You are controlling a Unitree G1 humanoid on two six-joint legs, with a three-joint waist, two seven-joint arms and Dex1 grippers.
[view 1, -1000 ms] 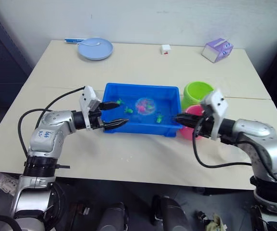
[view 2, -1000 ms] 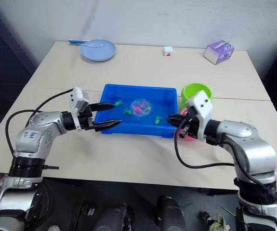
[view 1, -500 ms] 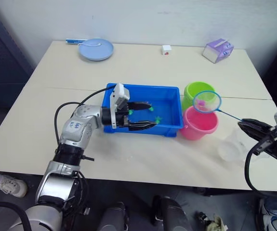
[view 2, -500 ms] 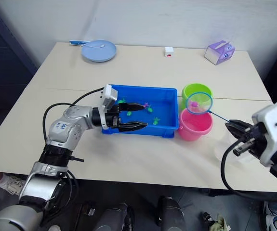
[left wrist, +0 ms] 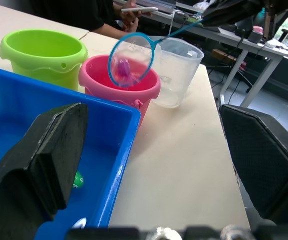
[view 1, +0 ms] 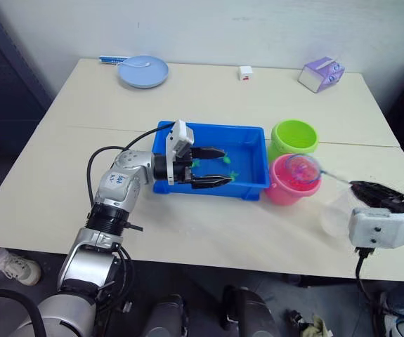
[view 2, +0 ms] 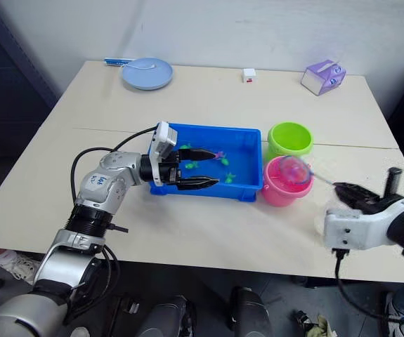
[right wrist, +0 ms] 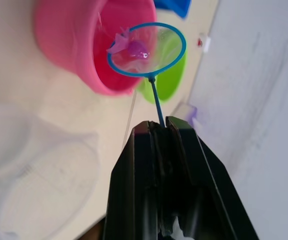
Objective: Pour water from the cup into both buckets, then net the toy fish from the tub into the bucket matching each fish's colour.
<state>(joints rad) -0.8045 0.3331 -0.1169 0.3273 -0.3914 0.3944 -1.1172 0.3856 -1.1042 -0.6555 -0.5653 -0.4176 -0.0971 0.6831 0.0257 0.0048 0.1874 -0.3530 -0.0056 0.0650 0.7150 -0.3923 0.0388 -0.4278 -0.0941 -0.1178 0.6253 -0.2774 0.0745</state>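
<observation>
Blue-hooped net [right wrist: 146, 49] (pink fish [right wrist: 135, 48] inside) over pink bucket [right wrist: 73, 45].

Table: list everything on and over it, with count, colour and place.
table: one, cream.
tub: one, blue, mid-table, green fish inside.
green bucket: one, lime, beside the tub.
pink bucket: one, in front of the green one.
net: one, light-blue hoop, over the pink bucket.
pink fish: two, one in the net, one in the tub.
cup: one, clear, next to the pink bucket.
plate: one, pale blue, far left corner.
white cube: one, far edge.
purple box: one, far right.
left gripper: open, over the tub.
right gripper: shut on the net's handle.
</observation>
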